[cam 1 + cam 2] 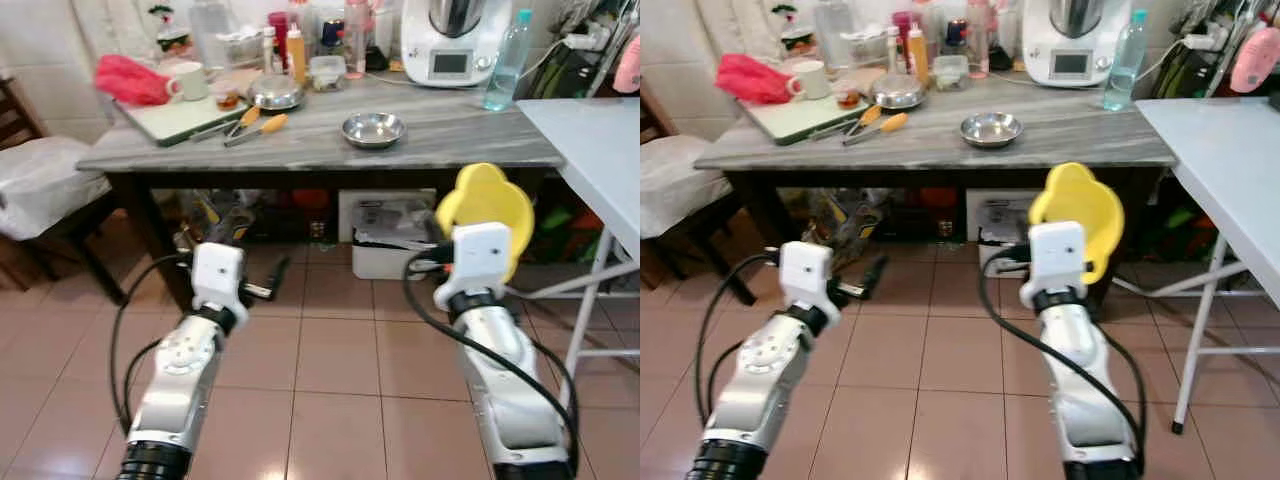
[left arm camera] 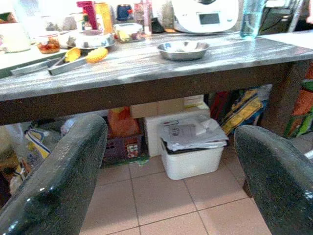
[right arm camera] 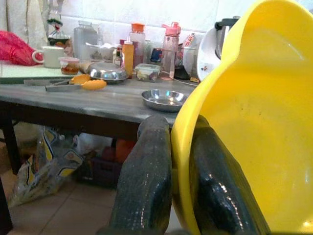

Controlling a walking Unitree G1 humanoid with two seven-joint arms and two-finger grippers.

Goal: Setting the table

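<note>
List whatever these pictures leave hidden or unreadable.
- Yellow bowl: in the eye views the right gripper's wrist housing covers its lower part; the right wrist view's edges crop it.
- Bottles and jars at the table's back: labels too small, tops cut off.
- White bin under the table: crumpled paper hides anything beneath.
- Left gripper: nothing between its jaws.

Both silver arms reach forward at about the same height, elbows low and wrists raised. The left gripper [image 2: 171,181] holds nothing, its two black fingers [image 2: 58,186] spread wide apart. The right gripper [image 3: 178,181] is pinched tight on the rim of a yellow bowl [image 1: 487,212] (one finger [image 3: 144,181] outside the wall, the other inside), which stands upright above its wrist.
</note>
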